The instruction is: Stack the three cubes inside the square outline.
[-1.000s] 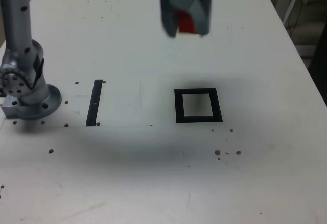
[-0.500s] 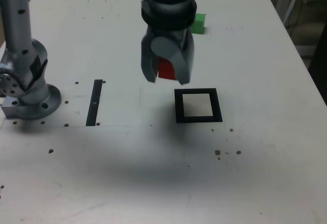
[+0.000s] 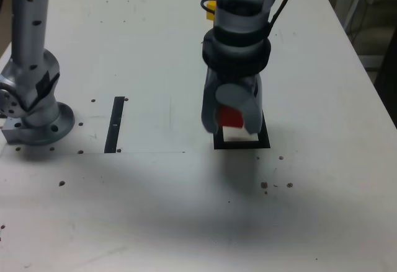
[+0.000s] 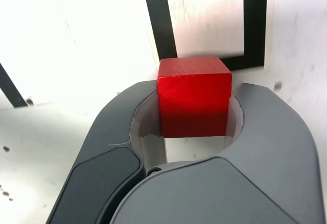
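The exterior view shows the end effector (image 3: 231, 129) closed on the red cube (image 3: 230, 116), its tips pointing down toward the bench (image 3: 155, 210). The cube sits between the two fingers (image 4: 240, 109), one on each side of it, near their ends. In the wrist view, the fingers curve in around its opposite sides, and a gap shows between the cube and the inner part of the end effector.

In both views the cube overlaps part of the black square outline (image 3: 243, 144). In the exterior view it covers some of the upper left of the outline, with the pale centre showing just below; how high it is held cannot be told.

The cube has no longer side that can be made out, so it gives no long axis. One red face is turned squarely to the wrist camera, and a second, foreshortened face shows on the side toward the outline. The outline's sides run at a slight slant to the cube's edges there.

The yellow cube (image 3: 211, 14) lies near the bench's far edge in the exterior view, partly hidden behind the arm.
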